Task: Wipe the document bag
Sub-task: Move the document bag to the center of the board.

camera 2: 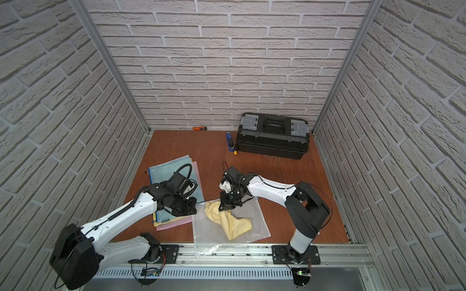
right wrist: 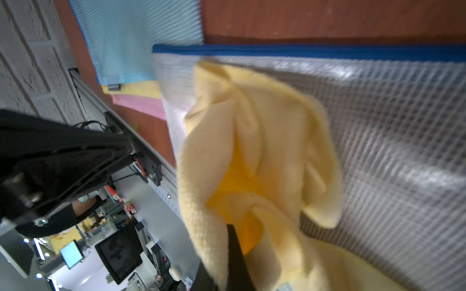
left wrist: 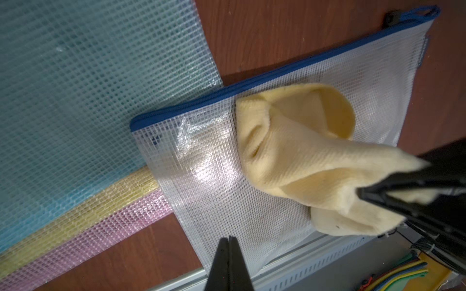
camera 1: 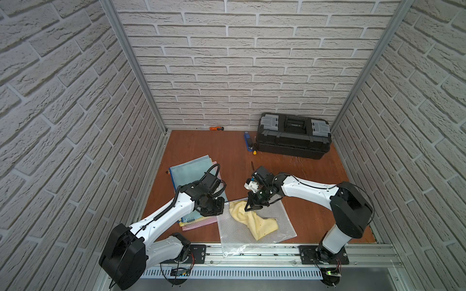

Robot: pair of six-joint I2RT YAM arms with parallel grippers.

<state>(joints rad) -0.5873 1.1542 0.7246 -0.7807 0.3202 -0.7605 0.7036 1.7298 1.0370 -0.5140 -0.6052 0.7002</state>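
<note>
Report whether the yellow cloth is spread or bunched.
Bunched: yellow cloth lies in folds on the document bag, one end pinched by the right hand.

Tabletop w/ doc bag, toolbox

No readable text, labels, numbers anywhere (toolbox included).

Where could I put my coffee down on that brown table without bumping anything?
Widest bare patch: mid-table, between the toolbox, the coloured bag stack and the right arm. Another lies front right, between the clear document bag and the right arm's base. Crowded: front left, where the stack, bag, yellow cloth and left arm meet.
</note>
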